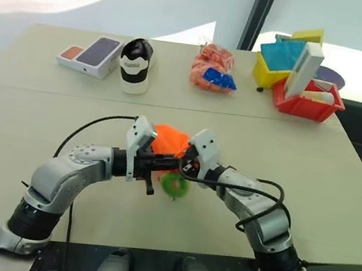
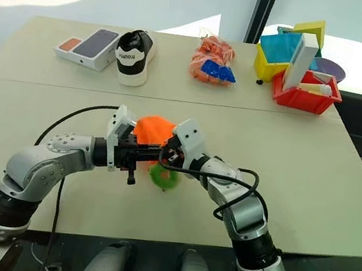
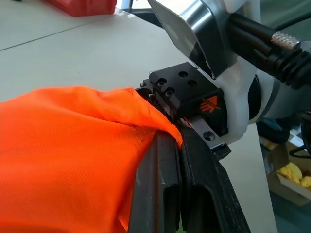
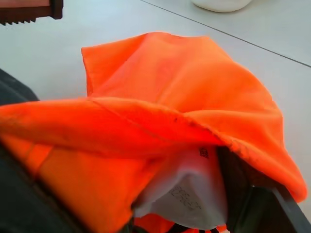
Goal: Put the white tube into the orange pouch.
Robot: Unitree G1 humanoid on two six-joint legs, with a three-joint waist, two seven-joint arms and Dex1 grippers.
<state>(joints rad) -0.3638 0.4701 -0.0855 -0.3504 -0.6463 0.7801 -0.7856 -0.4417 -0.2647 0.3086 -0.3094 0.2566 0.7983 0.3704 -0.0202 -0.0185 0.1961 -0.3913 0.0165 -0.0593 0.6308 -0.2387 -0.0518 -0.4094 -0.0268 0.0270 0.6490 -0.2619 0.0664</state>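
The orange pouch (image 1: 168, 140) is held up just above the middle of the table between my two grippers. My left gripper (image 1: 159, 165) is shut on the pouch's rim; the left wrist view shows the fabric (image 3: 73, 145) pinched between its black fingers (image 3: 160, 184). From the right, my right gripper (image 1: 187, 162) meets the pouch opening, open around the white tube (image 4: 189, 189), which lies under the orange fabric (image 4: 170, 82) with only part of its white body and print showing. The green fuzzy ring (image 1: 174, 185) lies on the table below the pouch.
Along the far side of the table are a phone box (image 1: 90, 54), a black-and-white shoe (image 1: 136, 64), an orange mesh bag (image 1: 214, 68), a yellow bin (image 1: 273, 71), and a red bin (image 1: 309, 103) holding a tall white box (image 1: 303, 69).
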